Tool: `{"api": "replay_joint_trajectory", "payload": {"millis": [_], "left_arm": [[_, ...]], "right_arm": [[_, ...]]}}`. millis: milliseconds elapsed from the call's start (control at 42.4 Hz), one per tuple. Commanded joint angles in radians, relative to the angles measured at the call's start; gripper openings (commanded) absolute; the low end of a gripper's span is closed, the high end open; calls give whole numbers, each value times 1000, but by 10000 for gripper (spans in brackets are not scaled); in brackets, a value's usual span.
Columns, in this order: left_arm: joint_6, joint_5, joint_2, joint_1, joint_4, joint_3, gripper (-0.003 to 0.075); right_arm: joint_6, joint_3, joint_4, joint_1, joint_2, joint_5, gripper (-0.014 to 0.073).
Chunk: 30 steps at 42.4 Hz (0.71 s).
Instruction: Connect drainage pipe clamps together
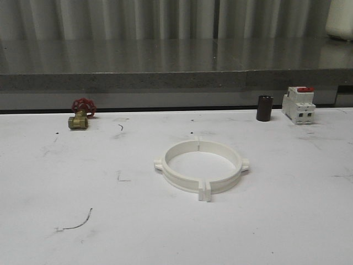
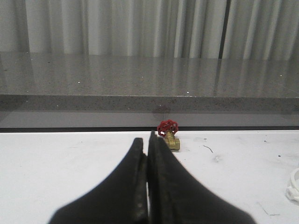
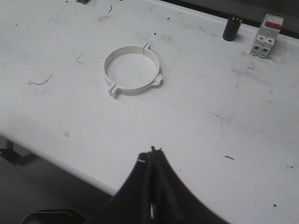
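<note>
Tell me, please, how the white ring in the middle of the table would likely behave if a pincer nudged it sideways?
The ring lies flat on its edge face, so it would probably slide, not roll. It looks like thin plastic, likely light. Seams at the near and far tabs suggest two halves; a push might split them apart.

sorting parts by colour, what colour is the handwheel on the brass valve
Red. The handwheel sits atop the brass valve, clearest in the front view.
</note>
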Motion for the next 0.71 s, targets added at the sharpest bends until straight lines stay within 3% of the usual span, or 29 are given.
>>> {"api": "replay_joint_trajectory", "payload": {"millis": [0, 684], "left_arm": [[-8, -90, -12, 5, 0, 23, -20], [-8, -88, -12, 41, 0, 23, -20]], "right_arm": [[-9, -21, 1, 0, 7, -60, -67], [-9, -21, 1, 0, 7, -62, -67]]}}
